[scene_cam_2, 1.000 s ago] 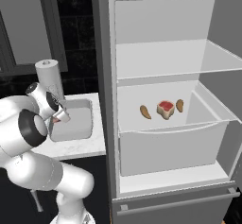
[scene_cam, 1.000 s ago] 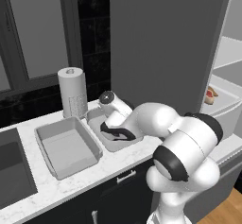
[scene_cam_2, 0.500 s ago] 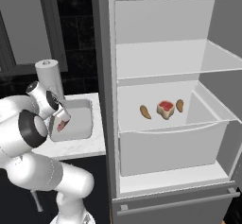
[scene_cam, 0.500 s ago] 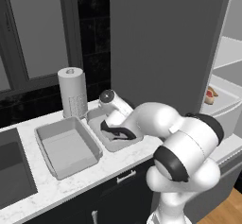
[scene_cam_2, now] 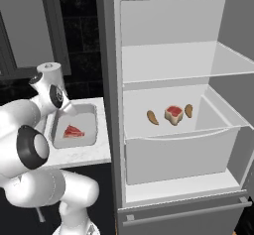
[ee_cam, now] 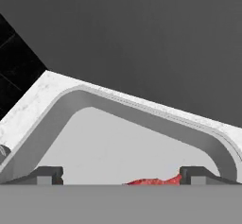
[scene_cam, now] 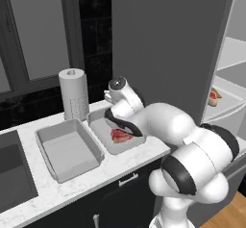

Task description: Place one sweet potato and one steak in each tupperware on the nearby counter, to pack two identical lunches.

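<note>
A red steak [scene_cam: 120, 135] lies flat in the right tupperware [scene_cam: 98, 126] on the white marble counter [scene_cam: 72, 186]. My gripper [scene_cam: 121, 125] hangs just above it, open, with nothing held. In the hand view the fingertips [ee_cam: 45, 173] stand wide apart over the tub's floor, the steak [ee_cam: 154, 181] low between them and the tub's rim [ee_cam: 142, 112] arching beyond. The left tupperware [scene_cam: 48, 140] holds nothing. On the open fridge's shelf lie two sweet potatoes [scene_cam_2: 152, 117] [scene_cam_2: 188, 111] with the second steak [scene_cam_2: 173, 114] between them.
A paper towel roll [scene_cam: 73, 95] stands behind the tubs. The dark sink [scene_cam: 14, 176] is at the far left. The fridge [scene_cam_2: 168, 55] stands open right of the counter, its white drawer front [scene_cam_2: 178, 147] below the food shelf.
The steak has left my gripper and now lies in the right tub. The fingers have opened and the hand has lifted a little off it.
</note>
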{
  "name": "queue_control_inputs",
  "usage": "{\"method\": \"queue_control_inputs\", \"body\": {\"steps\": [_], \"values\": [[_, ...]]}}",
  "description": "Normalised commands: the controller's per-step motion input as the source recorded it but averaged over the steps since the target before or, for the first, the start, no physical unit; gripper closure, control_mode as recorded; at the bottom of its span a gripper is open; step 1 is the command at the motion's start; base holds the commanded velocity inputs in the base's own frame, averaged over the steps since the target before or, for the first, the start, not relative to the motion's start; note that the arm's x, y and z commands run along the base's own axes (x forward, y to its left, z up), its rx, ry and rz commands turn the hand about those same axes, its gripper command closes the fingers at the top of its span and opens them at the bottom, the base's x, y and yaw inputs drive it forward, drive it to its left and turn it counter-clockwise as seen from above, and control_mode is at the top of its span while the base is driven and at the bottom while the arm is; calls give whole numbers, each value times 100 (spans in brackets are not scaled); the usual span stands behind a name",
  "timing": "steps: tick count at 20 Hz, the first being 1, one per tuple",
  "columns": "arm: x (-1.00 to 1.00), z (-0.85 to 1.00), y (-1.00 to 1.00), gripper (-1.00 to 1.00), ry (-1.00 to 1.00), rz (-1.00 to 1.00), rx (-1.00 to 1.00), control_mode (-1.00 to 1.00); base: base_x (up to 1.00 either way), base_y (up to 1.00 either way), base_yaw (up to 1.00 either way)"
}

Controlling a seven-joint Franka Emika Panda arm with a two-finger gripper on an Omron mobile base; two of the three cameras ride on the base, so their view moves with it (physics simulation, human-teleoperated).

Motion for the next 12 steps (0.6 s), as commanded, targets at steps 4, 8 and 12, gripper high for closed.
{"method": "queue_control_inputs", "body": {"steps": [4, 8, 12], "values": [[-42, 14, 3, -100, -5, 21, 0, -100, 0, 0, 0], [-53, 0, 0, -100, 5, 54, 0, -100, 0, 0, 0], [-10, 7, 0, -100, 26, 68, 3, -100, 0, 0, 0]]}}
